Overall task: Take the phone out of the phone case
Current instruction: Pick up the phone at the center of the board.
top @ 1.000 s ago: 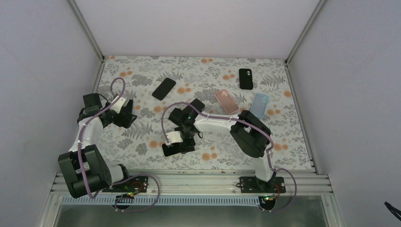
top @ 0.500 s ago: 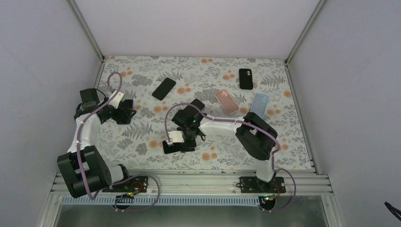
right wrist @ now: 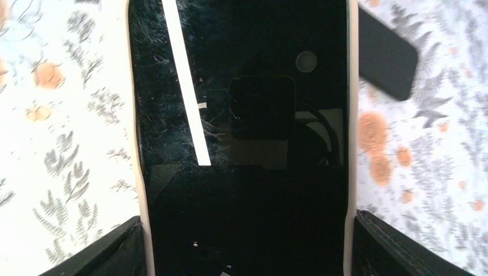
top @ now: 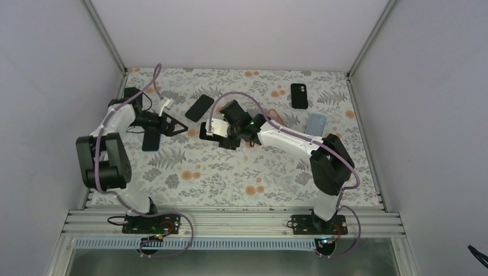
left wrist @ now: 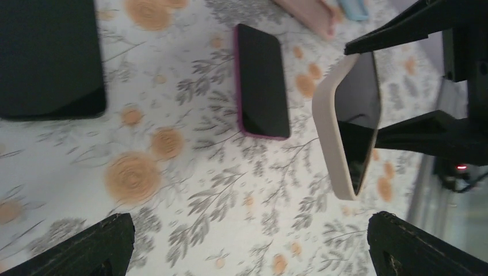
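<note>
The right gripper [top: 223, 132] clamped the phone case [left wrist: 331, 129] by its 2 long edges, lifted above the far middle of the table [top: 276, 172], the phone [right wrist: 241, 144] seated inside. The left gripper [top: 172, 125] stood wide open, close on its left. The case looked soft and pliable, the glass slick and fragile; a corner lip seemed the best place to peel.
</note>
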Controlling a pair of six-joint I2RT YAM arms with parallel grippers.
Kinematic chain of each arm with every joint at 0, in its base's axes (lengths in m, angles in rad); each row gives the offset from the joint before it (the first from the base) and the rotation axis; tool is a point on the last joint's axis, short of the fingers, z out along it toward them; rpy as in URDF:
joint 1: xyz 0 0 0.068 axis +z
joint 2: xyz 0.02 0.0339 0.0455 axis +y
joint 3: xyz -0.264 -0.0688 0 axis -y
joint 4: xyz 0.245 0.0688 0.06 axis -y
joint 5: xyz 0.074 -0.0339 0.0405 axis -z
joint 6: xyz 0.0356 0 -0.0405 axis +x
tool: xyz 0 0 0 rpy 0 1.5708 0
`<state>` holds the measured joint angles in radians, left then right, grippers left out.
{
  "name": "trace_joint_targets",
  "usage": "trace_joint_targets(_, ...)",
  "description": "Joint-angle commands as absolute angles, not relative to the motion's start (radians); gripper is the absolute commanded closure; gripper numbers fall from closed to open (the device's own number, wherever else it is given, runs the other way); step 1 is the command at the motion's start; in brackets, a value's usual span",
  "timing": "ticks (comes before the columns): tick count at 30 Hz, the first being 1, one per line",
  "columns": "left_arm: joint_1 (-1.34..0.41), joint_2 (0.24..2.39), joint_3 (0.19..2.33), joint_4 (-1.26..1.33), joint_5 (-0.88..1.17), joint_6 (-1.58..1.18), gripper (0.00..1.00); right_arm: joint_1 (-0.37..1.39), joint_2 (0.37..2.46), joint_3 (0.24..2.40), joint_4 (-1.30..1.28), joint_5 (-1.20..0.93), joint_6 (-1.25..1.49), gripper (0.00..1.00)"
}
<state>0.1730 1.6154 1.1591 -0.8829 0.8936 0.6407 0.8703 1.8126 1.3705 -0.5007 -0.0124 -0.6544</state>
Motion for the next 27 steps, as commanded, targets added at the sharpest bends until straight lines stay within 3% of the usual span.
trace_joint_targets(1, 0.156, 1.789, 1.287, -1.117, 1.106, 0.75, 0.0, 0.875, 1.791, 1.44, -0.423, 0.047, -0.609, 0.36)
trace_joint_targets(5, 0.154, 1.933, 1.409, -1.354, 1.247, 0.934, 0.0, 0.875, 1.823, 1.487, -0.422, 0.064, -0.593, 0.36)
trace_joint_targets(20, 0.132, 1.979, 1.449, -1.357, 1.273, 0.93, 0.02, 0.884, 1.95, 1.676, -0.465, 0.029, -0.614, 0.37)
trace_joint_targets(27, 0.132, 1.999, 1.481, -1.358, 1.28, 0.922, 0.49, 0.907, 1.987, 1.703, -0.467, 0.024, -0.612, 0.36)
